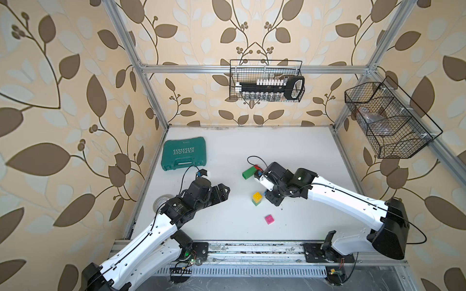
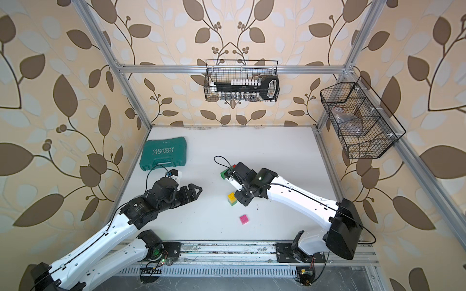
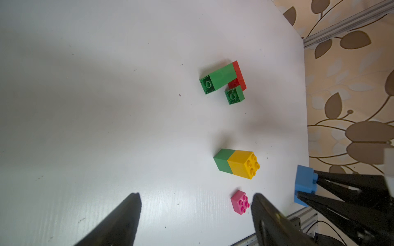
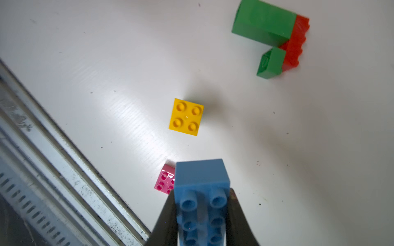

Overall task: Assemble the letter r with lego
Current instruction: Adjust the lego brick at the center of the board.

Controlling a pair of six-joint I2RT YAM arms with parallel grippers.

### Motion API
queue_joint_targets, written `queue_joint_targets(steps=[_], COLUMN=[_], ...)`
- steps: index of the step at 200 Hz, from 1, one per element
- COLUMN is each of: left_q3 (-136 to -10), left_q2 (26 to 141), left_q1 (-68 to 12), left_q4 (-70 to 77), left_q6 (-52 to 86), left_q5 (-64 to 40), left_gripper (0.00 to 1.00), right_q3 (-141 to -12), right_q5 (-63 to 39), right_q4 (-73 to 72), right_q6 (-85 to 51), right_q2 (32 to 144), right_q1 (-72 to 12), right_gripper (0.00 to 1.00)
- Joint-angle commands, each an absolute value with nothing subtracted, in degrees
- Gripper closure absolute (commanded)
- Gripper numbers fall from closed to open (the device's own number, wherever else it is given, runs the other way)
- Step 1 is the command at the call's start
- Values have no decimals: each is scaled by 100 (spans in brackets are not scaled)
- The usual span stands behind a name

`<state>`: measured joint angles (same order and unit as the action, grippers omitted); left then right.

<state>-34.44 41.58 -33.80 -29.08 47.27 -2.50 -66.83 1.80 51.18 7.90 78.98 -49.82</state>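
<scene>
The lego lies mid-table. Two green bricks joined by a red one (image 1: 249, 172) (image 3: 223, 82) rest on their side. Nearer the front a yellow brick stands on a green one (image 1: 257, 198) (image 2: 232, 198) (image 4: 186, 116). A pink brick (image 1: 269, 219) (image 3: 239, 201) lies alone. My right gripper (image 4: 201, 196) is shut on an oblong blue brick (image 4: 200, 174) (image 3: 304, 185), hanging just right of the yellow stack (image 1: 273, 199). My left gripper (image 1: 222, 192) (image 3: 196, 204) is open and empty, left of the bricks; the pink brick shows beside one of its fingertips (image 3: 264, 213).
A teal tool case (image 1: 184, 153) lies at the back left of the table. Two black wire baskets (image 1: 267, 80) (image 1: 385, 121) hang on the back and right walls. An aluminium rail (image 4: 53, 170) runs along the front edge.
</scene>
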Motion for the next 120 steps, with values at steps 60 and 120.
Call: queue_joint_targets(steps=[60, 120], left_q3=[-3200, -3100], left_q2=[3621, 3792], left_q1=[-3402, -3406], left_q4=[-3094, -2897], left_q6=[5352, 5356], left_q5=[-60, -171], left_gripper=[17, 17], right_q3=[-5591, -4357], right_q5=[-559, 17], right_q4=[6592, 5476], right_q6=[3730, 4280], right_q2=[7434, 7187], right_q1=[-5169, -5290], right_gripper=[100, 100])
